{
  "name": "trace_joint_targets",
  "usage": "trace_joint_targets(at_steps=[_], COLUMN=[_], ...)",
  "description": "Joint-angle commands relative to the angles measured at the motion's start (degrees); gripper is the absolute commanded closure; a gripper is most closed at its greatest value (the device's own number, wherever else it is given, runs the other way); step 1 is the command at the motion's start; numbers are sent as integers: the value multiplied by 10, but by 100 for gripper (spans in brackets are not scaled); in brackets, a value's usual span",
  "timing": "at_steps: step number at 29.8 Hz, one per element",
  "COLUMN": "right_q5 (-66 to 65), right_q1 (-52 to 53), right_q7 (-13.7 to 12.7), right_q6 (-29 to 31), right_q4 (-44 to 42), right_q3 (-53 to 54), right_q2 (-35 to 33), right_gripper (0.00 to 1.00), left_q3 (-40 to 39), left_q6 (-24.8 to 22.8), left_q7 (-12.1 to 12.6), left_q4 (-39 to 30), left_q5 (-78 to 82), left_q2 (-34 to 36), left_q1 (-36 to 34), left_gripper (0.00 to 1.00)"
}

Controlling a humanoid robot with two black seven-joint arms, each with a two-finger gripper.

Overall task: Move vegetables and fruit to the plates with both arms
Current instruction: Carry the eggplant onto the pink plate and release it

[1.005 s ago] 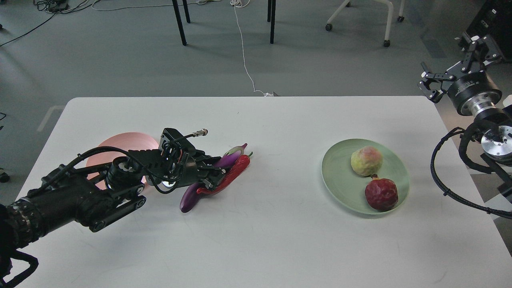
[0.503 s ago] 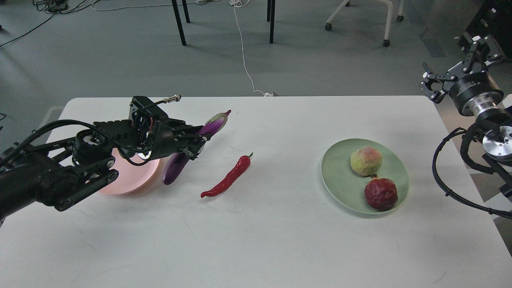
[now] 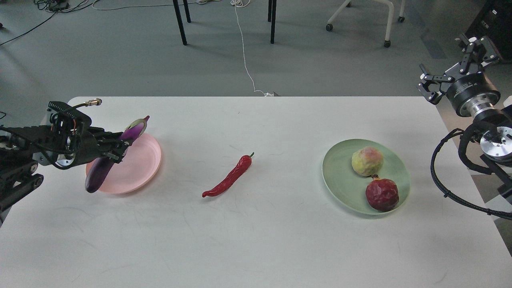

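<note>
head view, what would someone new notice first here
The long glossy purple eggplant stands out, clamped in the left gripper over the round pale pink plate at the table's left. At centre a wrinkled red chili pepper lies alone on the white table. On the right, the pale mint green plate holds a bumpy yellow-green ball and a dark red pomegranate, with the right gripper raised open off the table's corner.

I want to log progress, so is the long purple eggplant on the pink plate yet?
Not yet. The long glossy purple eggplant hangs tilted in the left gripper over the round pale pink plate.
</note>
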Motion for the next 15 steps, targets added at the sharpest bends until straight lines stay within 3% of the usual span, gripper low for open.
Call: trace_joint_targets(at_steps=[1, 3, 8, 15], right_q5=[0, -4, -12, -12], right_q1=[0, -1, -1, -1], right_q7=[-1, -1, 0, 0], right_q6=[0, 0, 0, 1], right_q4=[-1, -1, 0, -1], right_q3=[0, -1, 0, 0], right_q2=[0, 1, 1, -3], right_gripper=[1, 1, 1, 1], left_q3=[3, 3, 6, 2], left_q6=[10, 18, 18, 16], left_q7=[-1, -1, 4, -1], left_q4=[36, 41, 47, 47], left_q5=[-13, -35, -68, -88], left_q2=[-15, -27, -41, -39], left_q1=[9, 10, 11, -15], left_gripper=[70, 59, 44, 41])
